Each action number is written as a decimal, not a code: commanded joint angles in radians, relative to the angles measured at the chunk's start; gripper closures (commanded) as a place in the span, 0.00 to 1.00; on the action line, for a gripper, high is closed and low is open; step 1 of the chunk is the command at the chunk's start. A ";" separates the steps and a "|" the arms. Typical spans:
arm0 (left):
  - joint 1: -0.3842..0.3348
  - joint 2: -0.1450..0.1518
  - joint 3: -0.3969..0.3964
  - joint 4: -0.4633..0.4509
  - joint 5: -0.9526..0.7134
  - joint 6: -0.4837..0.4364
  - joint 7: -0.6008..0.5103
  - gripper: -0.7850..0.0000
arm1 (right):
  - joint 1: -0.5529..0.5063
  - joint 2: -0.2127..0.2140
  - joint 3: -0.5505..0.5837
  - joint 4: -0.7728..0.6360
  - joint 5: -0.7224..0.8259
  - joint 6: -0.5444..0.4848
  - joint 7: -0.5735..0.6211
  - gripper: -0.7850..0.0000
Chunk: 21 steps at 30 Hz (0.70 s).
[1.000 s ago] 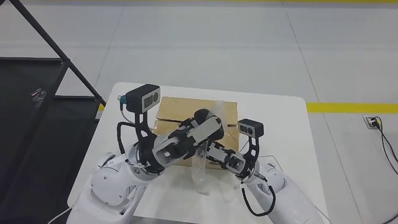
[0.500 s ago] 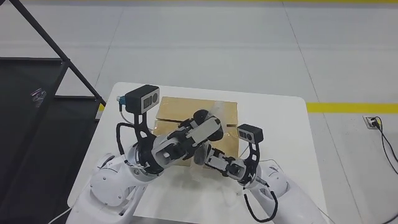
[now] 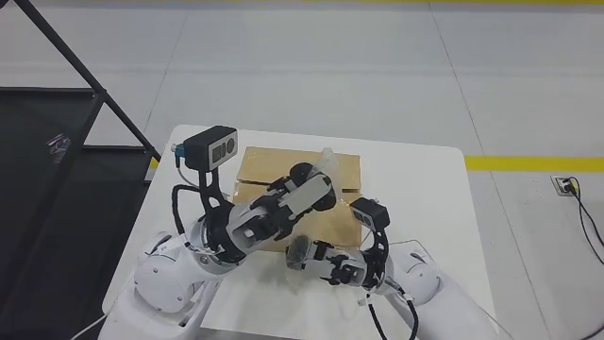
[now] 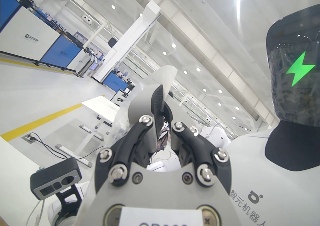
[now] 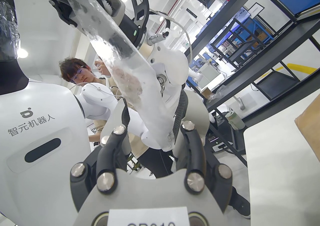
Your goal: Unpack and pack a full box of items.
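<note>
A brown cardboard box (image 3: 274, 165) lies on the white table (image 3: 425, 179). Above it my left gripper (image 3: 324, 172) (image 4: 162, 109) is shut on the upper end of a long clear plastic bag (image 5: 125, 72) with something pinkish inside. The bag (image 3: 327, 158) hangs down from there towards the table's front. Its lower end sits between the fingers (image 5: 181, 109) of my right gripper (image 3: 300, 248) (image 5: 151, 122), which stand apart; one pad touches the plastic, the other shows a small gap.
A black shelf frame (image 3: 66, 123) stands off the table's left side, with dark racks (image 5: 250, 44) behind it. A person (image 5: 75, 72) stands behind the robot, away from the bag. Bare table lies to the right of the box.
My right gripper has moved left and towards the front edge, coming under the bag. The bag's loose lower end, hanging free before, now lies between its fingers. The left gripper has hardly shifted.
</note>
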 commanded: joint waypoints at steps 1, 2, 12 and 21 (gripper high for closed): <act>-0.001 0.000 -0.002 0.002 -0.001 -0.002 0.000 1.00 | 0.000 0.002 0.001 0.001 -0.003 0.000 0.000 0.52; -0.001 0.000 -0.003 0.004 -0.002 -0.002 0.001 1.00 | -0.001 0.002 0.001 0.001 -0.003 0.000 0.000 0.52; -0.005 0.000 -0.021 0.013 -0.010 -0.010 0.011 1.00 | -0.013 0.006 0.023 -0.007 -0.021 0.000 0.000 0.25; -0.005 0.000 -0.028 0.021 -0.016 -0.016 0.011 1.00 | -0.016 0.005 0.037 -0.013 -0.095 0.000 0.000 0.04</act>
